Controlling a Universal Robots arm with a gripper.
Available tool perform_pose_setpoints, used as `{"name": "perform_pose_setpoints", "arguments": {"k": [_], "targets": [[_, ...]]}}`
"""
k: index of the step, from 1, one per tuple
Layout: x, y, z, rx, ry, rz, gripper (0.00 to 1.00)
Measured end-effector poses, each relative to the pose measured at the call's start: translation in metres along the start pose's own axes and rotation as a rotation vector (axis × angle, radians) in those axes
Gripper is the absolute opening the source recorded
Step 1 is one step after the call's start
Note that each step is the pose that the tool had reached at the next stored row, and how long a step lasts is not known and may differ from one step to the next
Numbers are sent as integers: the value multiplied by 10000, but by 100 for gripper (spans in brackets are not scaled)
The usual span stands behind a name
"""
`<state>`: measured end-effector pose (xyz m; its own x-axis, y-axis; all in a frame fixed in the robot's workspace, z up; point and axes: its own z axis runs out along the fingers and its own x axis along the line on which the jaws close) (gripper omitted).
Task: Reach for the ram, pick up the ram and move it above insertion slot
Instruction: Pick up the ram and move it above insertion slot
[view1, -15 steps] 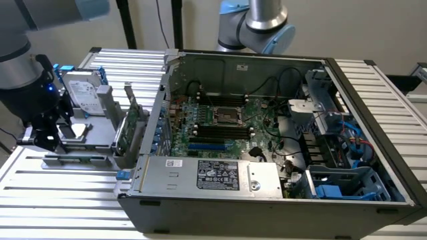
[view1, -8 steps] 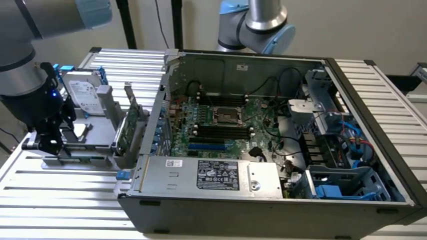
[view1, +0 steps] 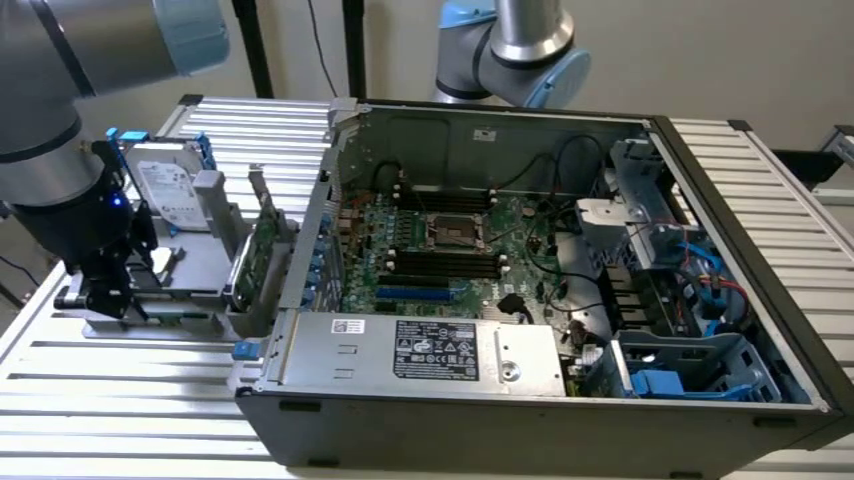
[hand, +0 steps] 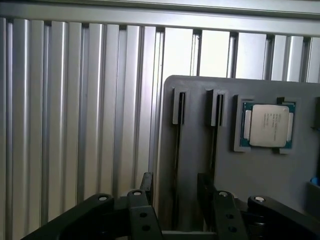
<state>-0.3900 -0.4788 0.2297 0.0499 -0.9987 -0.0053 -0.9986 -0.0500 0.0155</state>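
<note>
black two-finger gripper (hand: 175, 177) spread open, straddling the long thin ram stick (hand: 175, 150) standing edge-on in a slot of the flat grey plastic holder tray (hand: 260, 175), square silver-lidded processor chip (hand: 267, 125) seated further along that tray, ribbed aluminium table (hand: 75, 125) beyond

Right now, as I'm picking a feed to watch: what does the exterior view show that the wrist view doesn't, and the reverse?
Exterior view: the open computer case, its motherboard, and a hard drive standing in the gray fixture. Wrist view: a processor chip in a fixture pocket, and what looks like the ram, edge-on in its slot between the fingers of the open claw. Both: the claw over the gray fixture.
</note>
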Motion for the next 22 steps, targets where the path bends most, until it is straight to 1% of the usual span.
{"name": "perform_pose_setpoints", "arguments": {"k": [15,18,19,20,22], "targets": [[-36,-31,273,0,1,-36,48],[-38,-34,293,-2,2,-41,48],[-39,-36,295,-1,2,-43,46],[-40,-40,296,0,1,-45,46],[-40,-48,298,0,0,-50,33]]}}
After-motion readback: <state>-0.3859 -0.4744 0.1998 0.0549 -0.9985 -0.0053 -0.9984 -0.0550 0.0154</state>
